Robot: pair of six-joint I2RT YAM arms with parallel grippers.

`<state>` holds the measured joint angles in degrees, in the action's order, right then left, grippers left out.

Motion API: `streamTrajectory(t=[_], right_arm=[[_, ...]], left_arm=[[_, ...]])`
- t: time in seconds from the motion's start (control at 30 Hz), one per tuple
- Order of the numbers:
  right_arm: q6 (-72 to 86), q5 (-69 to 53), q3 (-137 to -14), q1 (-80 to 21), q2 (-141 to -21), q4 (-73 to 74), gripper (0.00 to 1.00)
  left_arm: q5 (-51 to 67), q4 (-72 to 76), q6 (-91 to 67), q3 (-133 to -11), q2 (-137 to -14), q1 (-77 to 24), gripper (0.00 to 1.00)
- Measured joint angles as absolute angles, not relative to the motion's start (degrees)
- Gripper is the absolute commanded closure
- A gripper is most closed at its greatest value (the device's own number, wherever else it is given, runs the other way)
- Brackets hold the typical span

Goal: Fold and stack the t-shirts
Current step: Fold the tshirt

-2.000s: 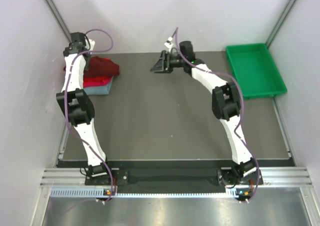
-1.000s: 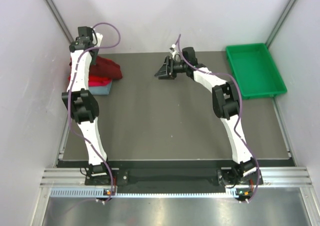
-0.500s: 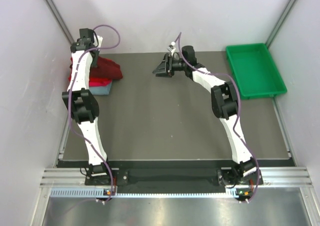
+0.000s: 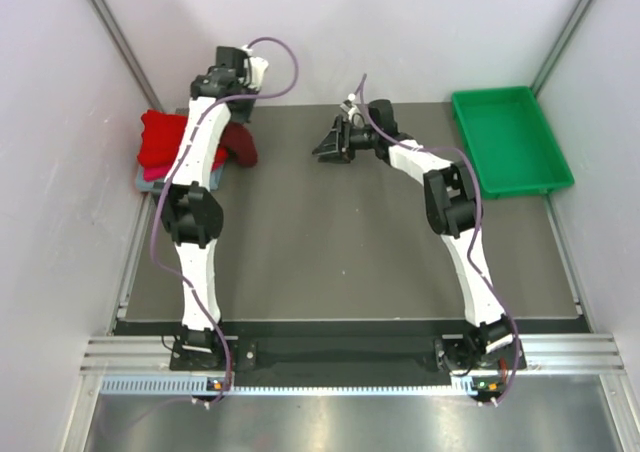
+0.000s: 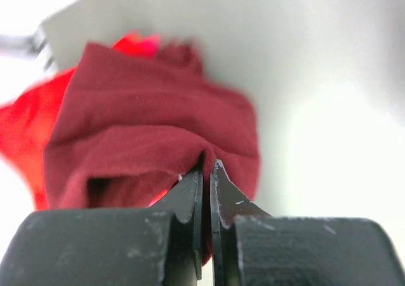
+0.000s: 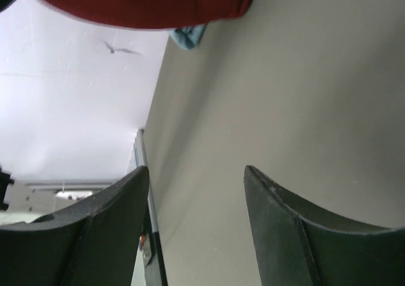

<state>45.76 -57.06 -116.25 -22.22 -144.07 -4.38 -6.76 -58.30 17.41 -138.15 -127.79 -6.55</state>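
While both arms reach up from the near edge of the table, the right gripper hangs over bare tabletop well left of the green tray, its fingers spread with nothing between them. Much farther from the tray, across the table, the left gripper has its fingers pressed together on a fold of the dark maroon t-shirt. That shirt bunches against the tray-facing side of a folded bright red t-shirt, with a grey-blue t-shirt peeking out beneath.
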Motion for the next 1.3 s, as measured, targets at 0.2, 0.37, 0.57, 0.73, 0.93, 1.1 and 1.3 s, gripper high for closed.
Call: streamTrajectory(t=[0.2, 0.37, 0.57, 0.73, 0.93, 1.1, 1.3], right_arm=[[42.5, -56.9, -113.9, -18.5, -142.5, -1.2, 0.38], [38.8, -56.1, -111.7, -12.8, -137.5, 2.9, 0.37], [34.7, -54.9, -109.2, -5.2, -129.2, 5.7, 0.37], [32.4, -54.4, -107.6, -2.8, -125.9, 7.1, 0.37], [31.4, -54.2, -106.9, -3.6, -125.9, 9.0, 0.37], [31.1, -54.1, -106.4, -3.7, -125.9, 9.5, 0.37], [33.6, -54.1, -103.3, -4.5, -125.9, 9.2, 0.37]], left_arm=[[-0.8, -55.4, 15.1, -141.5, -127.8, -13.5, 1.00], [4.1, -52.7, 12.2, -142.1, -127.8, -18.3, 1.00], [6.3, -50.5, 9.3, -145.2, -127.8, -22.5, 1.00], [7.0, -49.0, 7.2, -145.9, -127.8, -22.4, 1.00], [7.1, -48.9, 6.5, -142.0, -125.2, -21.6, 1.00], [8.3, -49.6, 5.5, -121.6, -113.8, -20.4, 1.00], [9.2, -52.8, 4.1, -108.7, -108.1, -19.0, 1.00]])
